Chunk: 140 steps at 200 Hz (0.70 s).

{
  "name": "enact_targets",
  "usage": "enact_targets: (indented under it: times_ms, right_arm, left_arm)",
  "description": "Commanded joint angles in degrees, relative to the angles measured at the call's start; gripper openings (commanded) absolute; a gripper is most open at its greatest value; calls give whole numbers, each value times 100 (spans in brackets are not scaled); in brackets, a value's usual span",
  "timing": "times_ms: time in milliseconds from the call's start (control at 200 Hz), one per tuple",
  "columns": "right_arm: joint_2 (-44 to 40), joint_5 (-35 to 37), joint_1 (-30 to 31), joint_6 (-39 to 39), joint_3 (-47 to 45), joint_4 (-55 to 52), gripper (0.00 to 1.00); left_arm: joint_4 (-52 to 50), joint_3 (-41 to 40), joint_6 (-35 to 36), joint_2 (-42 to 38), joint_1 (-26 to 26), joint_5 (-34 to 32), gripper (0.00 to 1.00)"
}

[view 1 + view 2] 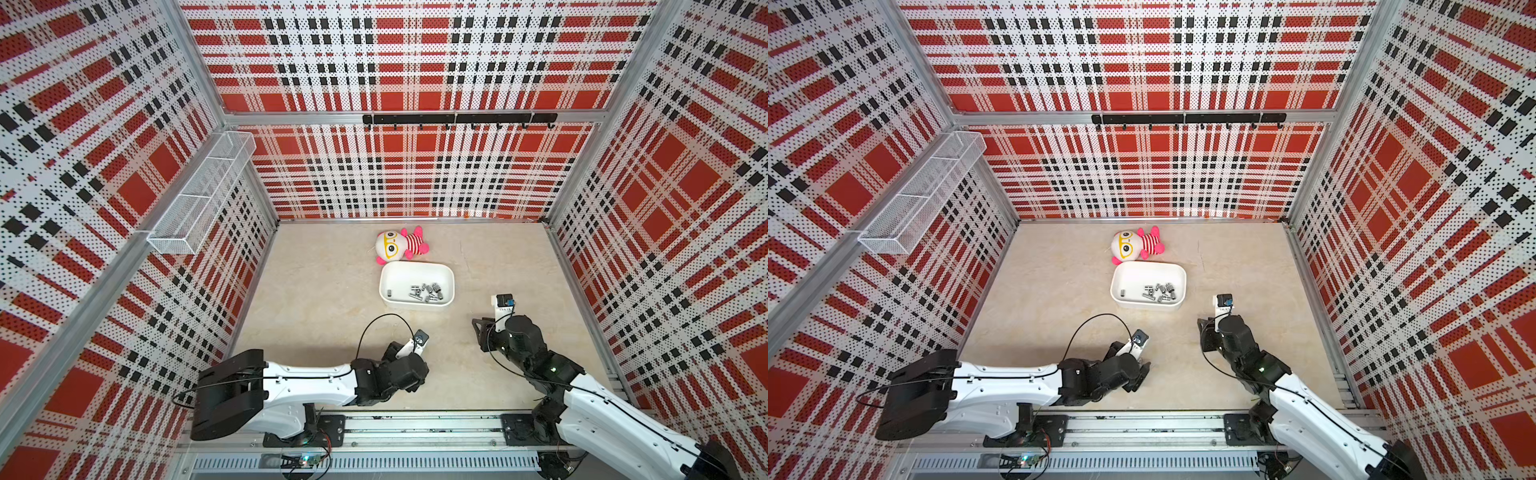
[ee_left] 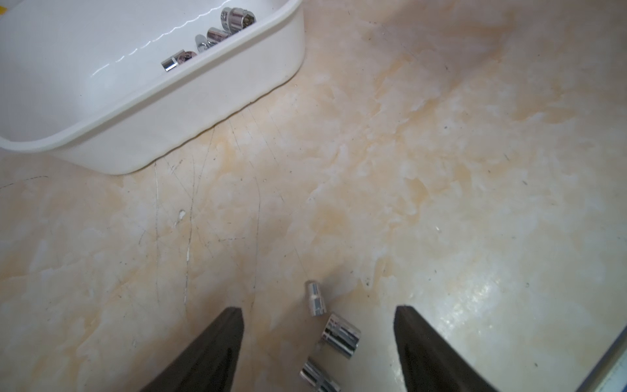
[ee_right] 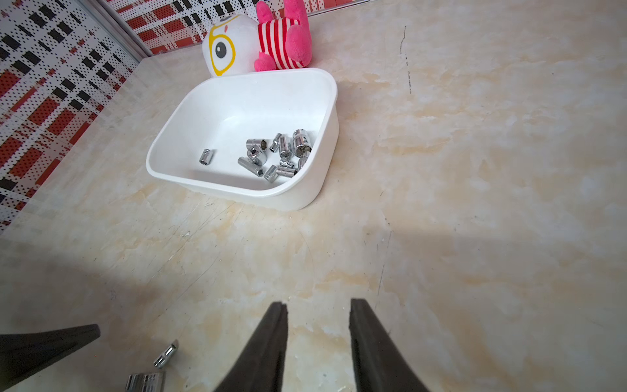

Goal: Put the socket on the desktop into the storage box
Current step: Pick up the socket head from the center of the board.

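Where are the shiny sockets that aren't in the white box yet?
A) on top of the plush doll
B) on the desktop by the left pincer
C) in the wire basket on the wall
B: the left wrist view shows three chrome sockets lying on the desktop by the open left pincer, outside the storage box.

**Right gripper (image 3: 319, 302) parted above the desktop (image 3: 475, 203)**

The gripper's two dark fingers stand apart with nothing between them, over the veined beige surface. Beyond them sits the white storage box (image 3: 298, 200). It holds a cluster of chrome sockets (image 3: 278, 152) toward one end and a lone socket (image 3: 205, 156) apart from them. A plush doll (image 3: 234, 44) lies just behind the box's far rim. A small socket (image 3: 166, 354) and a larger socket (image 3: 145, 381) lie on the desktop near another dark finger (image 3: 51, 342).
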Motion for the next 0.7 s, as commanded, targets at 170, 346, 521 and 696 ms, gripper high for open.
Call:
enact_targets:
  times_ms: [170,346,521,696]
  right_arm:
    - [30,71,-10,-32,-76,147,37]
    - [13,50,-10,-40,-76,135,36]
    - [-18,43,-9,-33,-75,126,36]
    - [-26,37,-5,-40,-76,118,36]
  left_arm:
    - [-128,223,-115,404,-16,314,68]
    - [-159,280,-153,629,-12,483,65]
    - [-346,422,-286,884,-25,277,62]
    - [-398,482,-295,1013,-21,320,56]
